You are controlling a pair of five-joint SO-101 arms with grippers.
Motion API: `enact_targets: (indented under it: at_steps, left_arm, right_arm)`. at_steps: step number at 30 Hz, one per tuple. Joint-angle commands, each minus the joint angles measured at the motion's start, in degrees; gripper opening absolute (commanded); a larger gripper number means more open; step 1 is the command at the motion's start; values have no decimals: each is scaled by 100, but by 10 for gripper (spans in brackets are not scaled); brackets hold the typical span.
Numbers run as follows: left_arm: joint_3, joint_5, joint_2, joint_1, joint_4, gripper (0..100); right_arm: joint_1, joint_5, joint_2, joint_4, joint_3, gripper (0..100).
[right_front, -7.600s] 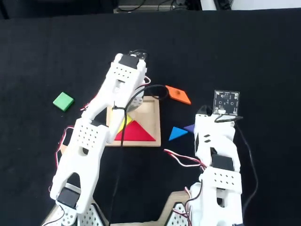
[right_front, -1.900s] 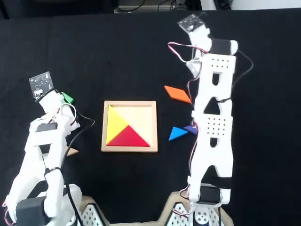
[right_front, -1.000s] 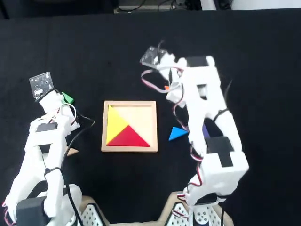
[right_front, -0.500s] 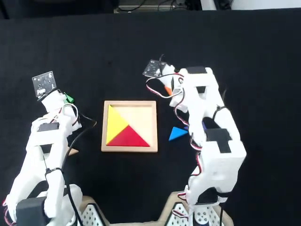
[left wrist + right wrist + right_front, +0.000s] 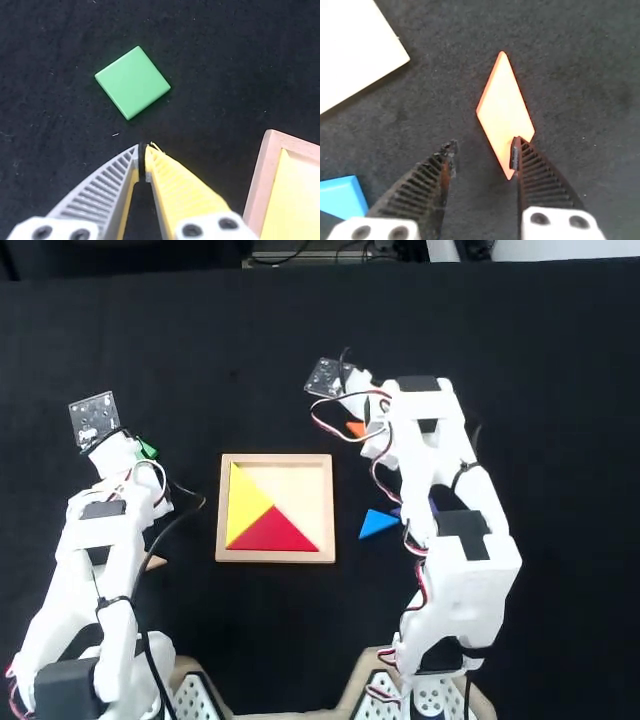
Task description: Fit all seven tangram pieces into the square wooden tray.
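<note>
1. Tray (image 5: 275,459) of pale wood lay flat on the black bench (image 5: 520,350), between the two hands. A yellow triangle (image 5: 247,504) and a red triangle (image 5: 276,533) sat inside it, edge to edge, and the rest of its floor showed bare wood.
2. An orange parallelogram (image 5: 505,112) lay flat on the bench just ahead of the right hand (image 5: 481,150). It was outside the tray, near the tray corner closest to that hand.
3. The right hand's fingers stood apart. One fingertip (image 5: 515,150) sat over the near corner of the orange parallelogram and the other hung over bare bench beside it. Whether either tip touched the piece could not be told.
4. A blue triangle (image 5: 376,524) lay behind the right hand, back toward that arm's base. It was near the tray's side but apart from it, and partly tucked beside the arm.
5. A green square (image 5: 132,82) lay flat just beyond the tips of the left hand (image 5: 142,148), clear of them and apart from the tray.
6. The left hand's fingers were pressed together with nothing between them, pointing down at the bench. A corner of the tray showed off to one side of that hand, with the yellow triangle inside it.
7. A pale tan piece (image 5: 154,562) peeked out beside the left arm, back toward its base. It was mostly hidden, so its shape could not be made out.
</note>
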Motion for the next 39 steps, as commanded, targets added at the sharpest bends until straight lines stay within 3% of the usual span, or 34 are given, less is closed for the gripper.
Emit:
enact_targets:
  at_steps: [1, 18, 23, 26, 35, 39]
  left_arm:
    - [-259, -26, -18, 75, -97, 30]
    - [-259, -26, -18, 75, -97, 30]
    - [-259, -26, -18, 75, -97, 30]
    - [-259, -26, -18, 75, -97, 30]
    - [-259, -26, -18, 75, -97, 30]
    - [-259, -26, -18, 92, -97, 30]
  right_arm:
    - [-79, 158, -312, -176, -286, 181]
    - [-70, 949, 971, -299, -910, 178]
    - [18, 1046, 1174, -290, -1174, 5]
    - [53, 923, 1138, -220, -1402, 22]
    - [70, 607, 462, 1864, -2360, 11]
    - [255, -457, 286, 2945, -2703, 11]
